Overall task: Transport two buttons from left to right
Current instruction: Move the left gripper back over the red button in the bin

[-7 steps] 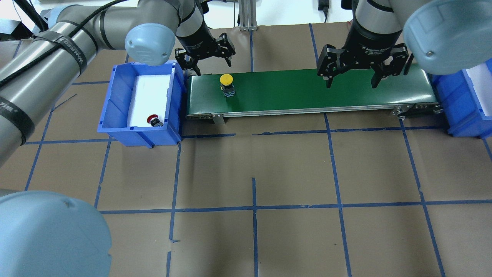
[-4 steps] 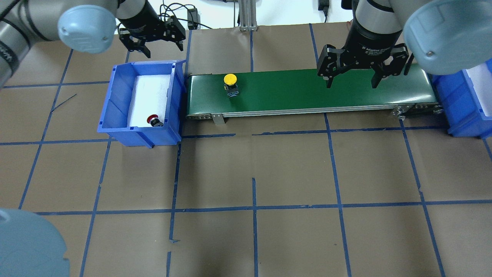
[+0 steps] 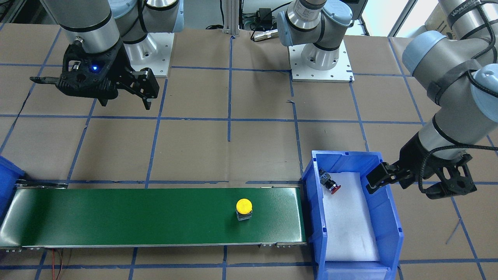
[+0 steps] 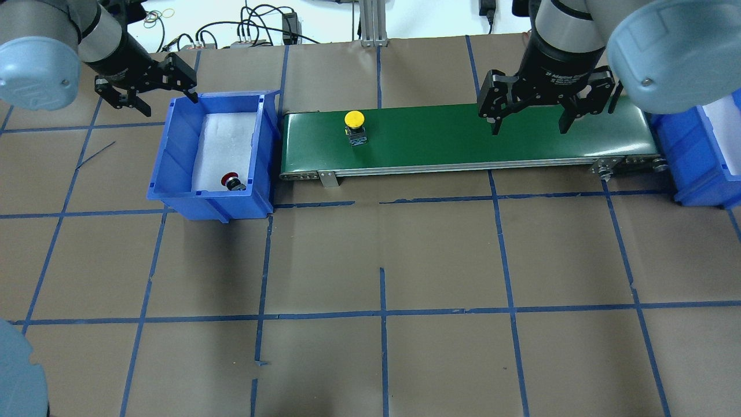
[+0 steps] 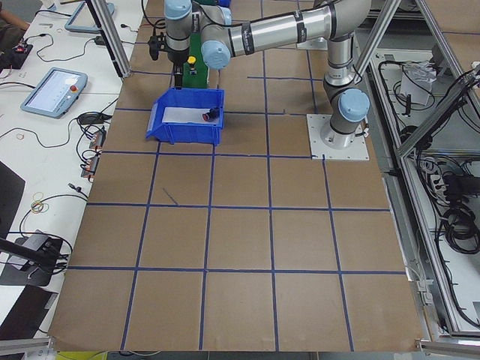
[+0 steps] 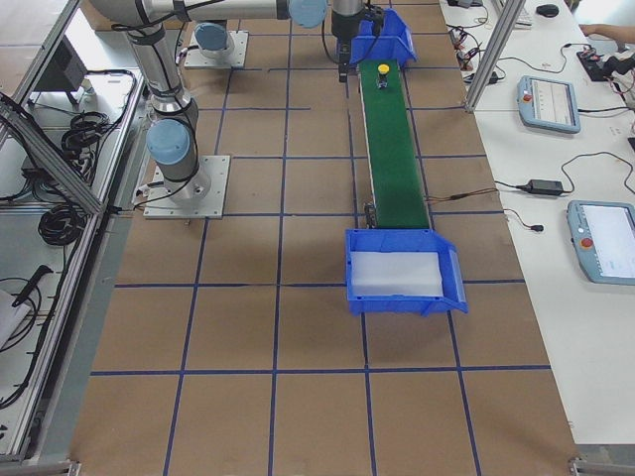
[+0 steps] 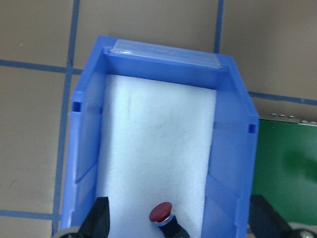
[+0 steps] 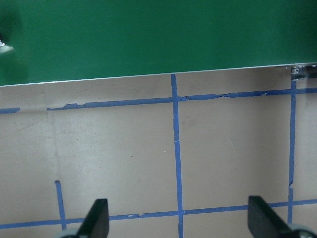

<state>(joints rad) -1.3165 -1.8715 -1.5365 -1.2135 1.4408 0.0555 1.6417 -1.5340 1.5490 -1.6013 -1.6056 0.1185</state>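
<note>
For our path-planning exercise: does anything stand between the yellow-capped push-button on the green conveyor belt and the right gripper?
Nothing visible does. The yellow-capped push-button stands alone on the green conveyor belt; the stretch toward the open right gripper is bare.

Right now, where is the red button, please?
In the overhead view, the red button lies on white foam in the left blue bin, in its near corner beside the conveyor belt.

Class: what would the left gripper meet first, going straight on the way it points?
The left gripper would probably land on white foam in the bin, near the red button; depth is unclear, so perhaps the button.
</note>
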